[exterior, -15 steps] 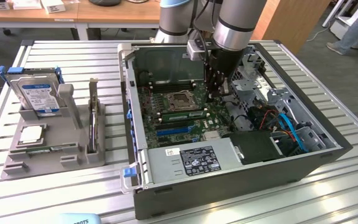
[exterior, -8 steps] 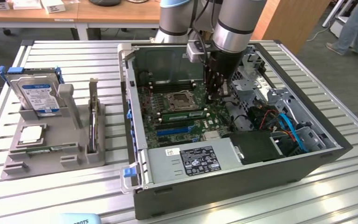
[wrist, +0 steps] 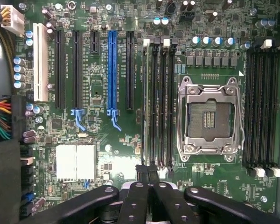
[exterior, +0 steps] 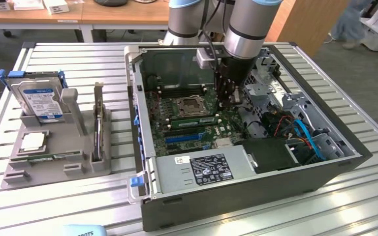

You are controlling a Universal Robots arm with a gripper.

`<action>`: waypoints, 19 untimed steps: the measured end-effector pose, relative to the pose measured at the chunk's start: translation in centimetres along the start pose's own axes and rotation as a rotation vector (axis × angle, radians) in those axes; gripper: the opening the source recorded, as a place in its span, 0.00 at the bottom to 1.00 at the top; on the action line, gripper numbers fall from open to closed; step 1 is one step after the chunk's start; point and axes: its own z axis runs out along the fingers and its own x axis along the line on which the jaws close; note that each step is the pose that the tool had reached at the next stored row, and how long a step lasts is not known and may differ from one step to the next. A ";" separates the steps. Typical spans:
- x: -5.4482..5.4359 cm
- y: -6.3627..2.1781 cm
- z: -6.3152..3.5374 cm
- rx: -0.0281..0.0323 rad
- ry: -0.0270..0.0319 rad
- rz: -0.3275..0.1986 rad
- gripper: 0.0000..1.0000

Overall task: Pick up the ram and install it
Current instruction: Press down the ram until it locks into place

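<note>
While I am hanging inside the case [exterior: 241, 191], my gripper [wrist: 147, 171] is clenching shut on nothing, its black metal fingers pressing flat together. The ram [exterior: 192, 119], as I am reading it, is standing on edge in a slot just beside my gripper, toward the exterior view's left and on the near side of the socket [exterior: 190, 104]. It is showing as a thin green board, its long axis running across the exterior view. In the wrist view my fingertips are sitting at one end of the slots [wrist: 157, 102], whose long black plastic channels are running straight away from them. I am not making out the stick itself among them. The socket is gleaming with a square steel frame.
</note>
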 end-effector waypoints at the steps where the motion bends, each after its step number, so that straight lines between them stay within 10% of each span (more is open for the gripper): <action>1: 0.0 0.00 0.09 0.0000 0.0000 0.000 0.10; 19: 0.0 -0.06 1.00 0.0000 0.0001 0.000 0.10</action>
